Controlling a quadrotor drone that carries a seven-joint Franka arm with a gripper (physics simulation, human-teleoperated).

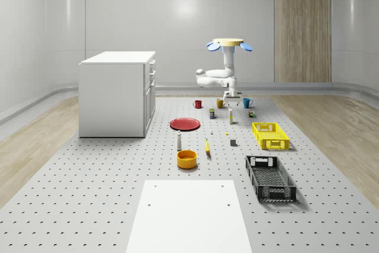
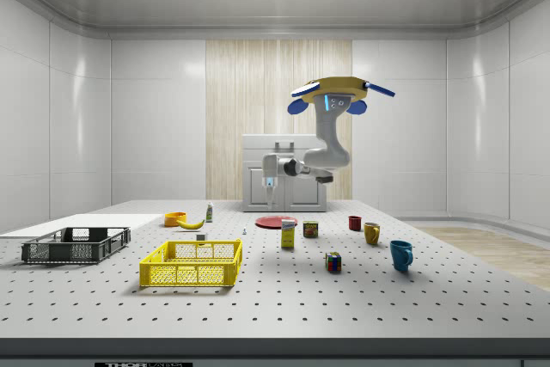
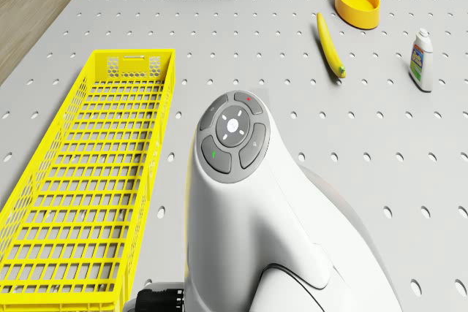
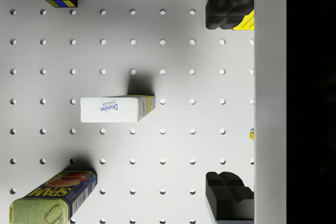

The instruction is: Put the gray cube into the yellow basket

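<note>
Midway along the perforated tabletop [image 1: 89, 205] in the whole-scene view, the gray cube [image 1: 233, 143] sits small and dark just beside the yellow basket [image 1: 270, 135] of open mesh, well apart from the gripper [image 1: 232, 94] farther back. That gripper hangs empty over a white sugar box [image 4: 116, 109], its blocky black fingers [image 4: 228, 3] spread wide and partly cut off in the wrist view. Higher up, the drone [image 1: 228, 43] hovers over the table's far end.
</note>
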